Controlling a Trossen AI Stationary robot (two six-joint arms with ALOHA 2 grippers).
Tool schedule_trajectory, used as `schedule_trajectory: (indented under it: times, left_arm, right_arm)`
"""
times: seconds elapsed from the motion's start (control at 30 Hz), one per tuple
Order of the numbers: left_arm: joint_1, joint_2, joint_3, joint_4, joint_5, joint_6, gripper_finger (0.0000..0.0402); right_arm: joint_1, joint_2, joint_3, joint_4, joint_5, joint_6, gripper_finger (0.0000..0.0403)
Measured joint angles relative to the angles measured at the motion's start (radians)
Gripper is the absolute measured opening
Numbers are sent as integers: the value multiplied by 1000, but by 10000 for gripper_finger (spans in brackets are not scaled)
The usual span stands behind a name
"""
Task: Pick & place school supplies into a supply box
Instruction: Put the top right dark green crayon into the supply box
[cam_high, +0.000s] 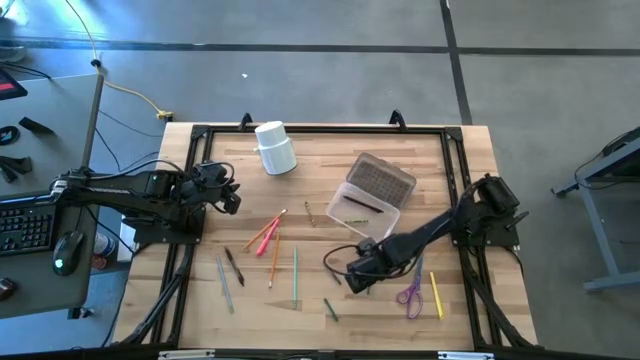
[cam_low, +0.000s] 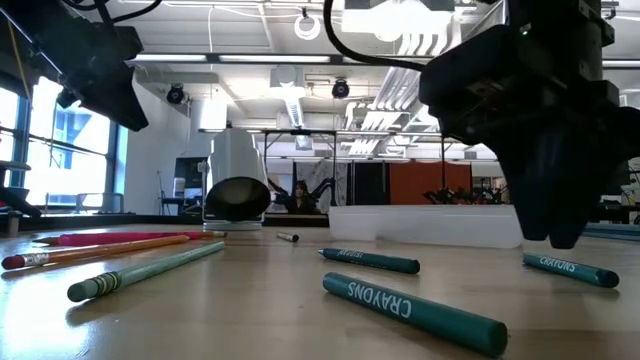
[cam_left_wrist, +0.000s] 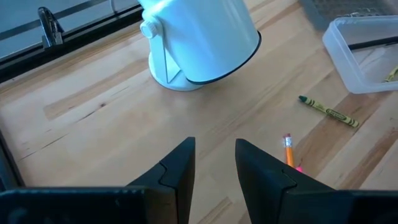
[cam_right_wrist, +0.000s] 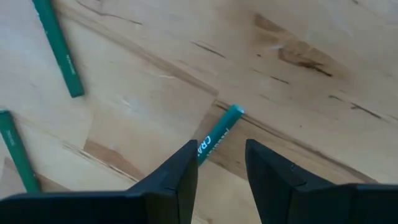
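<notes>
Right wrist view shows your right gripper (cam_right_wrist: 221, 165) parted and empty, a green crayon (cam_right_wrist: 219, 134) lying just ahead, its length slanting across the gap. Your left gripper (cam_left_wrist: 214, 158), also empty and part open, waits far left; the box (cam_high: 372, 192) lies beyond.

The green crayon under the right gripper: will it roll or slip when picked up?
The green crayon looks round and thin, so it may roll on the smooth table. Its paper wrapper probably aids grip. The right gripper stands open above it.
</notes>
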Motion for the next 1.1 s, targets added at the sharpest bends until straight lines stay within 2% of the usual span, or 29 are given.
schedule_trajectory:
  times: [0.27, 0.57, 0.67, 0.87, 1.03, 1.1]
  left_arm:
    - [0, 0, 0, 0, 0, 0, 150]
    - [0, 0, 0, 0, -1, 0, 150]
    - [0, 0, 0, 0, -2, 0, 150]
    - [0, 0, 0, 1, -5, 0, 150]
    - [0, 0, 0, 2, -6, 0, 150]
    - [0, 0, 0, 4, -6, 0, 150]
  right_arm:
    - [-2, 1, 0, -6, 13, 5, 118]
    - [-2, 76, 6, 6, 0, -13, 115]
    - [-4, 77, 6, -9, 11, -49, 95]
    - [-12, 79, 3, -14, 11, -133, 11]
    - [-30, 63, 19, -22, 8, -221, 24]
    - [-43, 52, 36, -5, 56, -279, 16]
